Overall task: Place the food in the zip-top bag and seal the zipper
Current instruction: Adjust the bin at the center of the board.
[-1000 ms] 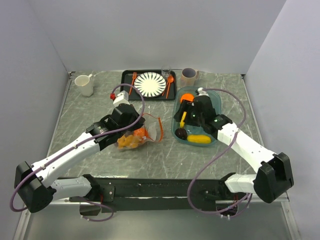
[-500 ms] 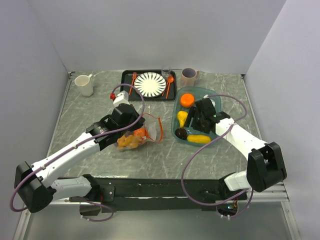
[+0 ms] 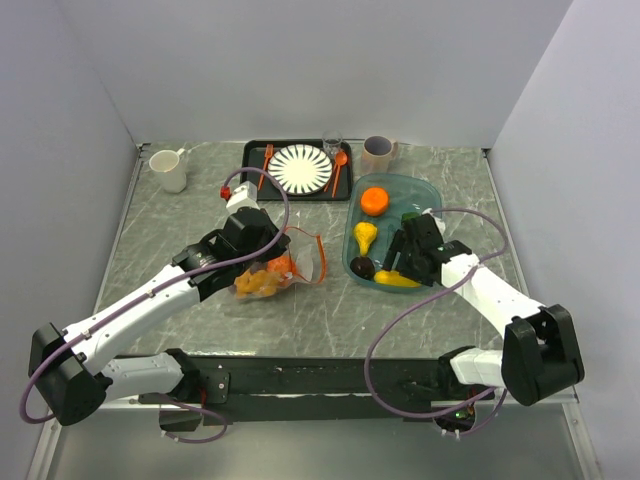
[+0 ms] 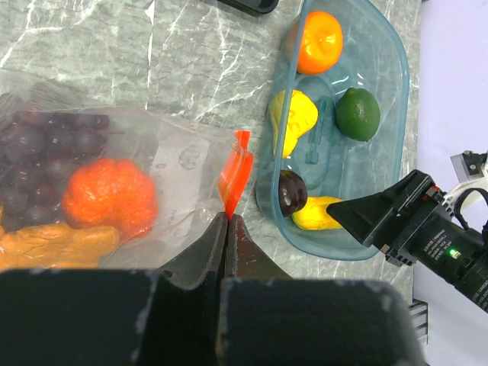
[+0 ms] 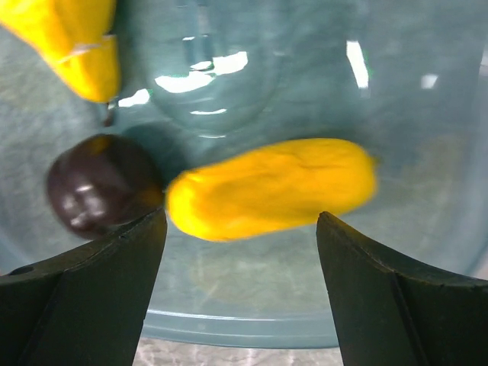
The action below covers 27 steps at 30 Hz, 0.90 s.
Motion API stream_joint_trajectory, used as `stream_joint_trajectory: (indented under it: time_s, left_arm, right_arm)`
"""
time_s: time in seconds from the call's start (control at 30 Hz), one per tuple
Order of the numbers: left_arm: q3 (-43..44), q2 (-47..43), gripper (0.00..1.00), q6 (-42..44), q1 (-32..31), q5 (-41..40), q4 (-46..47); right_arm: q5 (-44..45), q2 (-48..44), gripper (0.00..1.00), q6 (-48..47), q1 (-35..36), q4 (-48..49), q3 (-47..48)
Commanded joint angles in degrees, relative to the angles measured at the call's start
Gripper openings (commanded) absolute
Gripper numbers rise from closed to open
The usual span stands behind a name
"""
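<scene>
Right arm has swung off the back of the teal tub [image 3: 428,200] toward its near end, uncovering the round orange [image 3: 375,200] and the green piece [image 4: 358,113]. It now reaches in from the right, elbow bent, wrist tipped down. Right gripper [image 5: 240,221] hangs over the long yellow piece [image 5: 271,187], jaws wide apart on either side of it and touching nothing. The dark purple piece [image 5: 99,183] lies just beside that piece's end, with the yellow pear [image 3: 366,235] further back. Left arm has not shifted: it is stretched diagonally across the table. Left gripper [image 4: 227,221] is pinched together on the end of the zipper [image 4: 235,171]. Zip-top bag [image 3: 270,275] lies left of the tub, holding an orange fruit, purple grapes and a tan piece.
</scene>
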Motion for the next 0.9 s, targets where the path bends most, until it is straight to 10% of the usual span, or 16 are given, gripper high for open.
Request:
stream_joint_trajectory:
  time_s: [0.0, 0.37, 0.87]
  left_arm:
    - [1.1, -0.3, 0.01, 0.6, -0.1, 0.5, 1.3]
    - [1.3, -1.1, 0.01, 0.9, -0.1, -0.5, 0.7]
    - [1.7, 1.1, 0.01, 0.9, -0.1, 0.6, 1.8]
  right_arm:
    - [1.6, -2.1, 0.87, -0.4, -1.2, -0.2, -0.7]
    - [3.1, -0.1, 0.89, -1.1, -12.1, -2.8, 0.7]
    - [-23.5, -4.0, 0.96, -5.6, -14.5, 8.7, 5.8]
